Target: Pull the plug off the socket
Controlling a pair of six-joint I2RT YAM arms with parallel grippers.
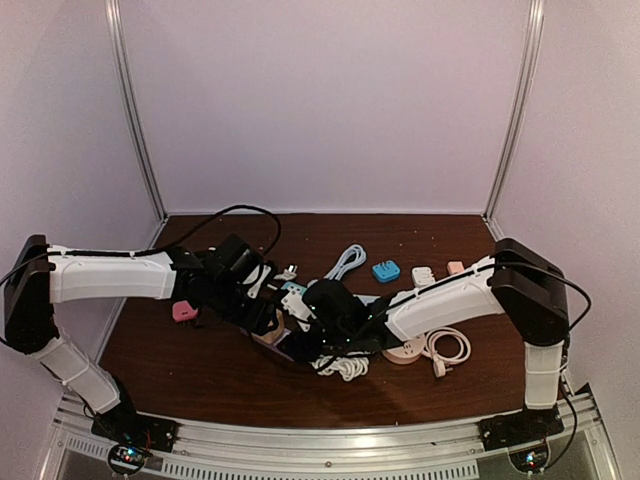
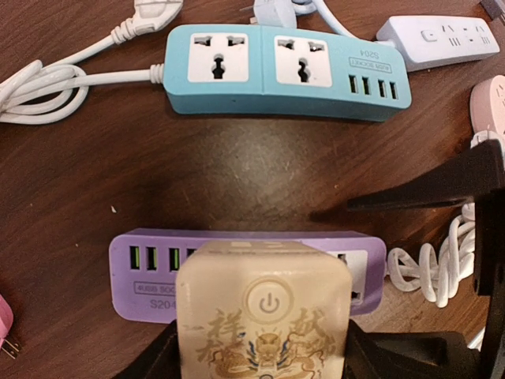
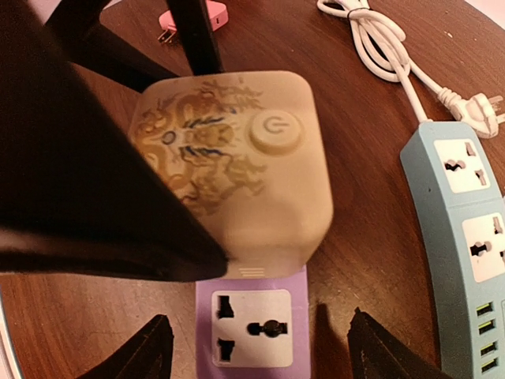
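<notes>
Left wrist: left fingers tight on cream plug; right fingers apart astride purple strip.

purple strip reads "4usb" above "s204"; cream plug bears a power sign and chinese characters.
</notes>
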